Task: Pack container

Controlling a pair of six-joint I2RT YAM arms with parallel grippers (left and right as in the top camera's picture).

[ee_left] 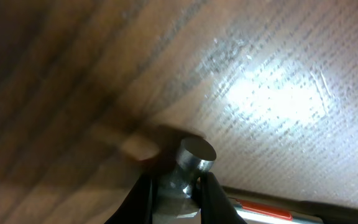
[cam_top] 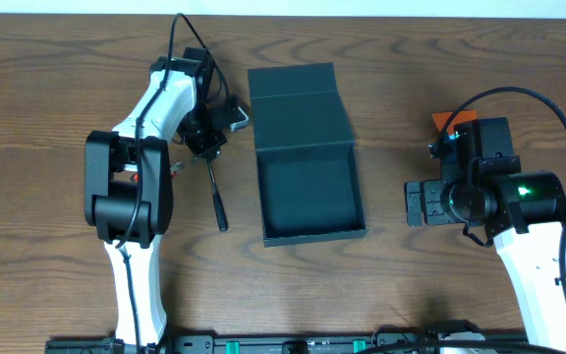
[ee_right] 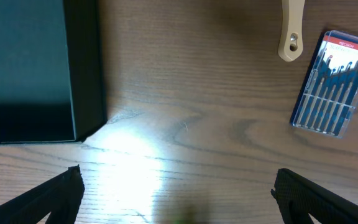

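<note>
The container [cam_top: 308, 147], a dark teal-grey box, lies open in the middle of the table with its flap lid folded back toward the far side. Left of it my left gripper [cam_top: 207, 146] is shut on the metal head of a hammer [cam_top: 216, 197], whose black handle points toward the near edge. In the left wrist view the fingers [ee_left: 211, 198] clamp the steel head [ee_left: 194, 152] just above the wood. My right gripper [cam_top: 421, 202] hovers open over bare table right of the container; its view shows the box corner [ee_right: 79, 74] to the left.
A clear case of small screwdrivers [ee_right: 333, 84] and a beige tool handle [ee_right: 291, 31] lie ahead of the right gripper. An orange object [cam_top: 443, 120] sits by the right arm. A silver and red tool [ee_left: 260, 208] lies beside the left gripper.
</note>
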